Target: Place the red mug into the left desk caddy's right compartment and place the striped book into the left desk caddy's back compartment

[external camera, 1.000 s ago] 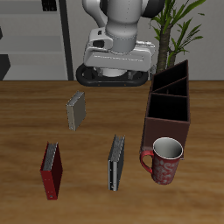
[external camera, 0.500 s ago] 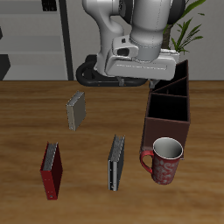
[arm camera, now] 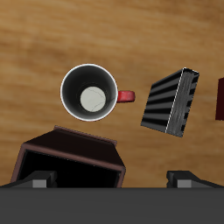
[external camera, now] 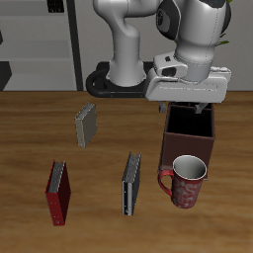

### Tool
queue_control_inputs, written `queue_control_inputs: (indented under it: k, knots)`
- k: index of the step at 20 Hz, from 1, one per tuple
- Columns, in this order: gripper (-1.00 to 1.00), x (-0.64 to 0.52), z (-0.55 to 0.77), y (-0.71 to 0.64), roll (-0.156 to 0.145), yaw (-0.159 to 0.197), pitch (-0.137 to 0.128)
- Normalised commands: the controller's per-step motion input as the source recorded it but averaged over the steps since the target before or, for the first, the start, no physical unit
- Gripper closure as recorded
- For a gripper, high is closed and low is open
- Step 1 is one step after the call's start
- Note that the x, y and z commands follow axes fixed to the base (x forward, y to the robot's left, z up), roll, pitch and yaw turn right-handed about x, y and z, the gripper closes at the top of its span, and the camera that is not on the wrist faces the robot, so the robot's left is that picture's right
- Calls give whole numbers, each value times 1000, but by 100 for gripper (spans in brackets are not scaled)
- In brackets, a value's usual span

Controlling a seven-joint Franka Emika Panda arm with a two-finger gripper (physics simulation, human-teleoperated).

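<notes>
The red mug (external camera: 185, 182) stands upright on the table near the front edge, just in front of the desk caddy (external camera: 190, 148). It also shows in the wrist view (arm camera: 90, 94), white inside, handle toward the striped book (arm camera: 171, 102). The striped book (external camera: 130, 183) lies beside the mug. The caddy (arm camera: 70, 157) is a dark reddish-brown box with dividers, and its sections hold nothing that I can see. My gripper (external camera: 190, 107) hangs open and empty above the caddy, well above the mug; its fingertips (arm camera: 39, 180) show spread wide.
A red book (external camera: 58, 191) lies near the front edge, far from the caddy. A smaller grey-beige book (external camera: 87, 125) lies farther back. A potted plant (external camera: 203, 25) stands behind the caddy. The robot base (external camera: 124, 84) is at the table's back.
My arm has swung sideways from over the table's back middle to over the caddy. The mug, books and caddy have not moved.
</notes>
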Motion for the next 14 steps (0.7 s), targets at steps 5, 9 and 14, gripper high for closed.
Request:
queue_control_inputs:
  k: [5, 9, 14]
  knots:
    - [-100, 420, -157, 346, -54, -20, -8]
    - [-100, 319, -240, 288, -40, 33, -36]
    - [-100, 190, -218, 248, -8, -24, -49]
